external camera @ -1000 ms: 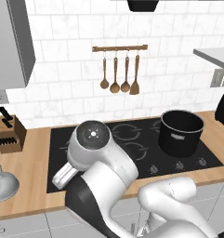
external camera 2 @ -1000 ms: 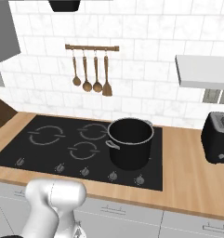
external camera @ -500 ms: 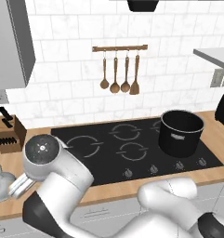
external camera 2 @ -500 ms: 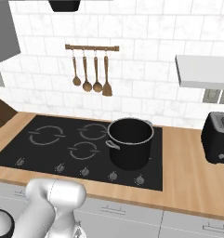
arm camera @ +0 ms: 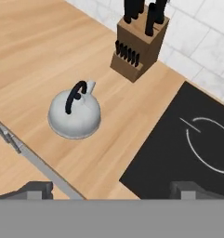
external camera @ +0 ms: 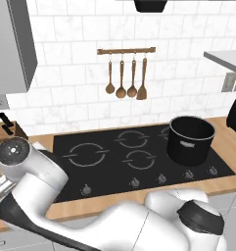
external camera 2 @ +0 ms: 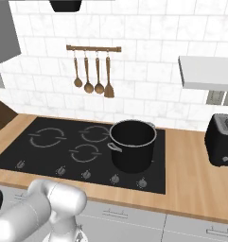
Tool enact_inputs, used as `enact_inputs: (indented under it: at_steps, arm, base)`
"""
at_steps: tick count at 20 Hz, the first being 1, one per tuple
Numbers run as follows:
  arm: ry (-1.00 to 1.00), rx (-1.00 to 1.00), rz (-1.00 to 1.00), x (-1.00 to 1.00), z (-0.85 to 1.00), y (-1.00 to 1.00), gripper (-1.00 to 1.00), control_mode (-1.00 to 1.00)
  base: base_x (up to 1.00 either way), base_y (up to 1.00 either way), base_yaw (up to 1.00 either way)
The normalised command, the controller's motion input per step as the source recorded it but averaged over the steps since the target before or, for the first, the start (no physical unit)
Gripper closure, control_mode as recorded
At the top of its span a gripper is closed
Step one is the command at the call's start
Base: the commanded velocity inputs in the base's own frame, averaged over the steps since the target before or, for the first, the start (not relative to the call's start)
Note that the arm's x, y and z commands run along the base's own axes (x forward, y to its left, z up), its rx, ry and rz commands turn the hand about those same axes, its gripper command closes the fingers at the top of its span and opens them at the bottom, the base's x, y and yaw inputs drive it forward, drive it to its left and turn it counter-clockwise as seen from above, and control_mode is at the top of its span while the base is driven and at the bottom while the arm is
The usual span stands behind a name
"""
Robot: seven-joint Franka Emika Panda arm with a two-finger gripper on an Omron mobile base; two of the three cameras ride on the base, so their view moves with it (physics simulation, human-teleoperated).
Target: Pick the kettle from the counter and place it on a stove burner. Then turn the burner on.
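Dark tips of our end effector (arm camera: 111, 189) rise at the bottom of the hand view, set wide apart with nothing between them, so we read the jaws as fully spread and empty. They hang above the tabletop (arm camera: 34, 56), well short of the kettle (arm camera: 75, 114), which sits upright on the wood-grain surface beyond the left fingertip (arm camera: 36, 188). Its black handle (arm camera: 74, 96) arches over the dome and its short spout points away from us, toward the knife block (arm camera: 137, 44) standing farther off. The edge of the black cooktop (arm camera: 183, 148) lies to one side, with part of a ring marking (arm camera: 206, 146) showing.

We judge the step in hand to be the approach for the pick. To do it well, we should first shift the hand sideways until the handle's arch is centred between the tips, then roll the wrist so the fingers close across the handle rather than along it. Descent ought to be straight and slow, stopping before the tips strike the dome, since the rounded metal would likely let them slide off. The knife block is well apart, so it should not hinder us. From the left base view, the stove burner (external camera: 86, 154) is the nearest ring to that side, with the black pot (external camera: 190, 139) on the far end.
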Motion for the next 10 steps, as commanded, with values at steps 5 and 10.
enact_inputs:
  at_steps: [5, 10]
  arm:
    - [0.05, 0.0, 0.0, 0.2, -0.31, 0.22, -1.0, -1.0]
    - [0.0, 0.0, -0.02, 0.13, -0.39, 0.45, -1.0, -1.0]
  base:
    - [0.0, 0.0, 0.0]
    - [0.0, 0.0, 0.0]
